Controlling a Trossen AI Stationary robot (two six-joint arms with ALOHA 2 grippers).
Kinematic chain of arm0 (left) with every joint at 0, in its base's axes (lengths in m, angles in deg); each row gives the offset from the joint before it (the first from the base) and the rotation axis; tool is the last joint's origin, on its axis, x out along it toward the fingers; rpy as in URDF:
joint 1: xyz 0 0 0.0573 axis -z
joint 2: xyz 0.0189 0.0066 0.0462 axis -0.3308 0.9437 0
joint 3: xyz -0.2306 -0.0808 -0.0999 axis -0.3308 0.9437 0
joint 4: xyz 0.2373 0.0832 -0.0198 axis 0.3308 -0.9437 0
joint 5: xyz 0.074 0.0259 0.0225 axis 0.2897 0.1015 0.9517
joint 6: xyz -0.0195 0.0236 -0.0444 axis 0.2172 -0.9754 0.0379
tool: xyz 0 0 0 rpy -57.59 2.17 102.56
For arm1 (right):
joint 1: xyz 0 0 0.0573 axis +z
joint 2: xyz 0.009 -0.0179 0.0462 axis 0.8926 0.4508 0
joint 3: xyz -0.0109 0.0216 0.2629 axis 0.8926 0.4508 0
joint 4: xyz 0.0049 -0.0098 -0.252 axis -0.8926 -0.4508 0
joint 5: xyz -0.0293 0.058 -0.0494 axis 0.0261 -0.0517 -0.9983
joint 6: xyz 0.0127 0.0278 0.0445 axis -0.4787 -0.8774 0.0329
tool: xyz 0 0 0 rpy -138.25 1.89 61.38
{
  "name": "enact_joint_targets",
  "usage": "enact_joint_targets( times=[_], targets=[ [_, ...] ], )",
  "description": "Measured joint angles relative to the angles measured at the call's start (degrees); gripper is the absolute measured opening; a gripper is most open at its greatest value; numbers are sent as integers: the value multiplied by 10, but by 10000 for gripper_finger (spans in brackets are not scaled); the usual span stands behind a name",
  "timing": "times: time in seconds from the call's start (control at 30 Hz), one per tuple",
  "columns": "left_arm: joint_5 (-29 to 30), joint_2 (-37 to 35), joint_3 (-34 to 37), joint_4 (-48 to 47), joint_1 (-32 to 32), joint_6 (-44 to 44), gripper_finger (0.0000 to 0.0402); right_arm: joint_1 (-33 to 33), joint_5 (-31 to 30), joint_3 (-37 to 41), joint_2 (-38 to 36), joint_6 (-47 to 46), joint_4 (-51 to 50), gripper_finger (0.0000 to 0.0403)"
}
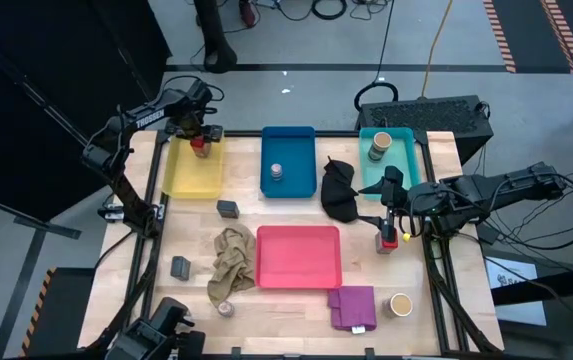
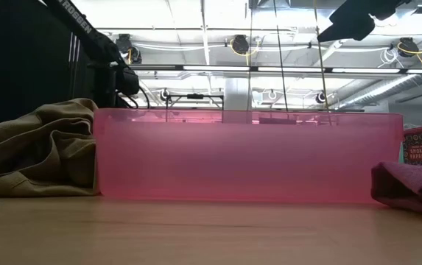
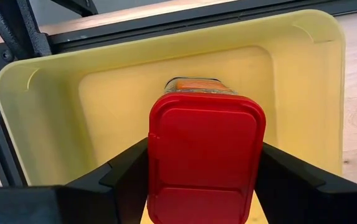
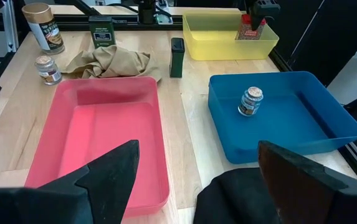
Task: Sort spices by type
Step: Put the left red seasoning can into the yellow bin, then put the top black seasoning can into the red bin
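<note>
My left gripper [image 1: 199, 138] is at the far left, over the yellow tray [image 1: 178, 178], shut on a red cube [image 3: 206, 155]. My right gripper [image 4: 197, 149] hovers open near the table's right side, beside the black cloth [image 1: 340, 190]. A second red cube [image 1: 391, 238] stands on the table just nearside of it. One silver round tin [image 1: 276, 172] sits in the blue tray [image 1: 301, 140], and another [image 1: 226, 308] stands by the beige cloth [image 1: 231, 258]. One tan jar [image 1: 380, 143] is in the teal tray, another [image 1: 400, 304] by the purple cloth. Two dark grey tins [image 1: 228, 208] [image 1: 180, 267] rest on the table. My left gripper pinches the red cube between its two fingers [image 3: 125, 171], one on each opposite side wall just below the red lid [image 3: 166, 124]. The fingers come from above, pointing down. The cube is upright inside the yellow tray; whether its base touches the tray floor I cannot tell.
The pink tray [image 1: 298, 282] lies at the table's centre near side, the teal tray [image 1: 406, 165] at the far right. The purple cloth [image 1: 354, 307] lies at the near right. Metal frame rails run along the table's left and right edges. Bare wood shows between the trays.
</note>
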Motion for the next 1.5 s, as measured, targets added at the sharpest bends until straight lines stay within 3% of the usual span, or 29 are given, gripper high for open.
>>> enact_joint_targets(
  times=[0.63,1.0,1.5],
  targets=[
    [11,0,0,5,0,1,250,0,0,0,0,0,0,310],
    [11,0,-2,5,0,0,293,0,0,0,0,0,0,310],
    [15,-34,-80,-77,3,-34,295,0,0,0,0,0,0,310]
  ],
)
